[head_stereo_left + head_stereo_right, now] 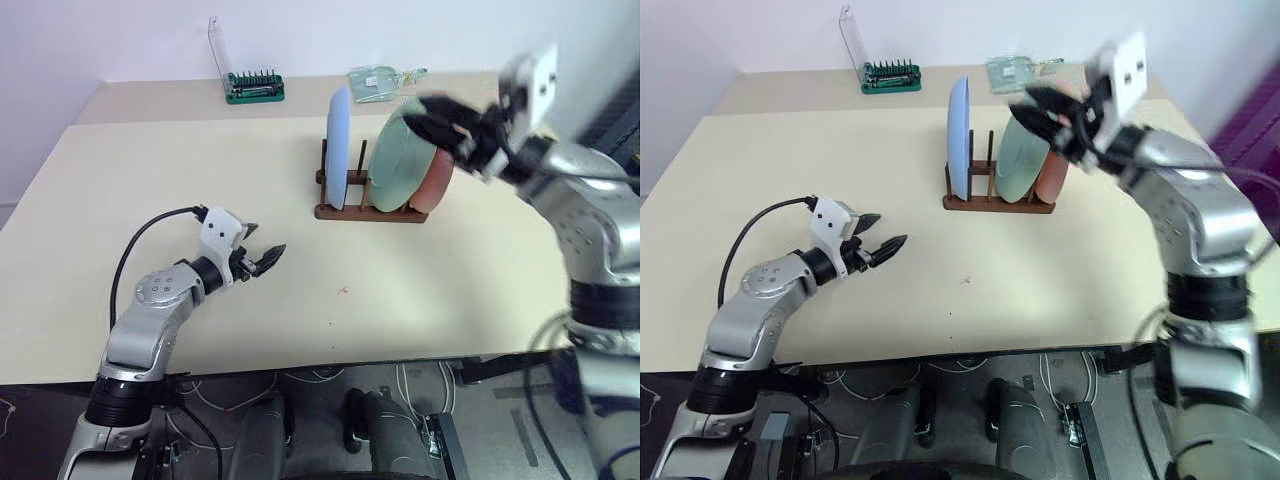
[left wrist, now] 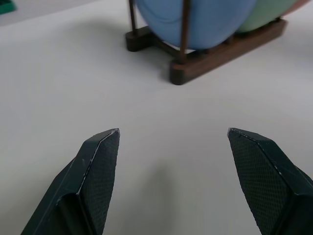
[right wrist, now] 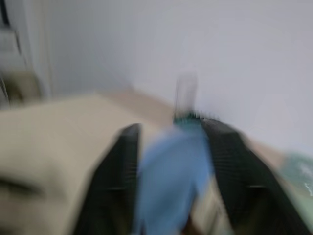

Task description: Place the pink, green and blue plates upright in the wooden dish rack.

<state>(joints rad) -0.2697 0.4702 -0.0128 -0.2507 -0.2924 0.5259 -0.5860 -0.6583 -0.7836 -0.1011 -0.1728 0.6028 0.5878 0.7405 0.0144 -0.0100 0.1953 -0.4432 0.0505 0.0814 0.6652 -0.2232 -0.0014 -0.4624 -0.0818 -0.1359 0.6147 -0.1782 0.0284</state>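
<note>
- My right gripper [image 1: 440, 122] hangs above the rack, holding nothing; its fingers are partly parted. I'd draw it away high to avoid clipping the plates.
- My left gripper [image 1: 262, 257] rests released and empty near the table [image 1: 150, 180].
- The dark reddish-brown wooden dish rack [image 1: 371, 211] holds the round blue plate [image 1: 339, 147], green plate [image 1: 398, 167] and pink plate [image 1: 436, 177] upright.

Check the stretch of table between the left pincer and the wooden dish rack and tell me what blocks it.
Nothing visible does. The left pincer hovers open over bare table, and the path to the wooden dish rack is free. The blue plate, green plate and pink plate already stand in the rack.
</note>
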